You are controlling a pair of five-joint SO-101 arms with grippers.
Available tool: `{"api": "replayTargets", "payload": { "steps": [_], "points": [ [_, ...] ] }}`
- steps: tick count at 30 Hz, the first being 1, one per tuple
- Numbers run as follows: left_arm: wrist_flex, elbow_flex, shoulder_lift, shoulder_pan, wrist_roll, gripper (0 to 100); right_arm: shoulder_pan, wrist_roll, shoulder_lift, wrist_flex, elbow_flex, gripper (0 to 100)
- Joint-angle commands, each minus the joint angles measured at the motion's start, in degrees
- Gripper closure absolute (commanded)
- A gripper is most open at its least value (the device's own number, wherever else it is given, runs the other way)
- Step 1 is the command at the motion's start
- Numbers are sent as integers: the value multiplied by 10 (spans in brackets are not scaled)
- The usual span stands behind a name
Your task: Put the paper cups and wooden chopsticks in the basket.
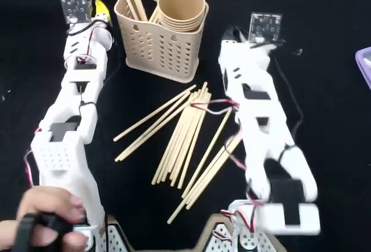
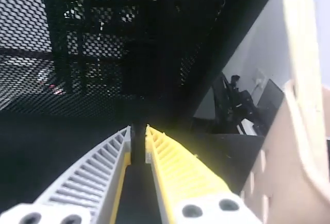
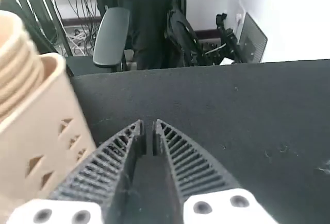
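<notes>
Both jaws closed, empty (paper cups already in basket); loose chopsticks overlap on the counter, so pinching one may scatter or roll the rest.

Room: I see a white wall | furniture: grey office chair, dark monitor near the wall | floor: loose cables | table: black top | black mesh panel behind it

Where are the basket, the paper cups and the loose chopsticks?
basket (image 1: 156,49), high view, perforated front wall.
paper cups (image 1: 182,6), high view, inside of the top cup.
loose chopsticks (image 1: 182,133), high view, middle of the pile.
</notes>
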Motion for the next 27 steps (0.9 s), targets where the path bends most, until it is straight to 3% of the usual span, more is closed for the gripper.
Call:
{"api": "replayTargets", "payload": {
  "steps": [1,4,11,18,27],
  "points": [
    [-11,-52,5,25,5,936,-11,-4,65,-12,-89,946],
    [-9,-51,9,36,5,936,-15,-5,124,-11,-129,946],
    [87,-50,-8,41,10,936,-26,-5,164,-11,-147,946],
    [140,14,-85,44,91,936,-43,-5,163,-12,-150,946],
    [139,124,-198,91,88,936,-41,-5,161,-11,-149,946]
  ]
}}
